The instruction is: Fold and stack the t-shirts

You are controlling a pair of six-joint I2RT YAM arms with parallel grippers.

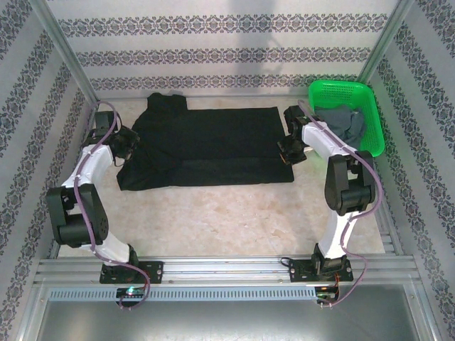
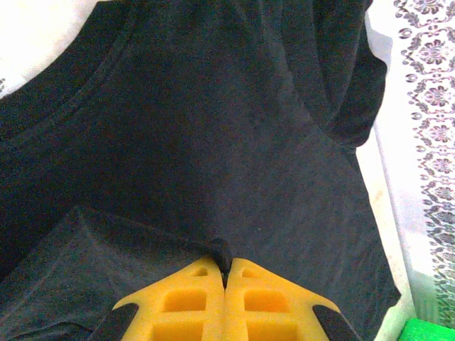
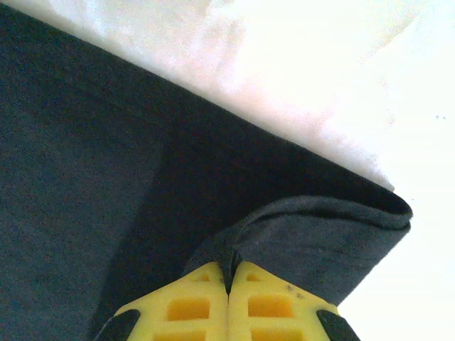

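**A:** The black t-shirt (image 1: pixel 213 145) lay spread flat on the table (image 1: pixel 234 213). The dark grey t-shirt (image 1: pixel 345 122) sat bunched in the green basket (image 1: pixel 375 138) on the right.

**B:** Two shirts, two arms. Both reached low, one at each end. The left gripper (image 2: pixel 225 264) pinched a raised fold of black cloth, and the right gripper (image 3: pixel 229 268) nipped the turned-over edge.

open table (image 1: pixel 234 213) before shirt (image 1: pixel 213 142); basket (image 1: pixel 375 131) far right

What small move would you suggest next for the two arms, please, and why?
Probably open both grippers and let go of the cloth: left gripper and right gripper are each shut on the black t-shirt, lying spread between them.
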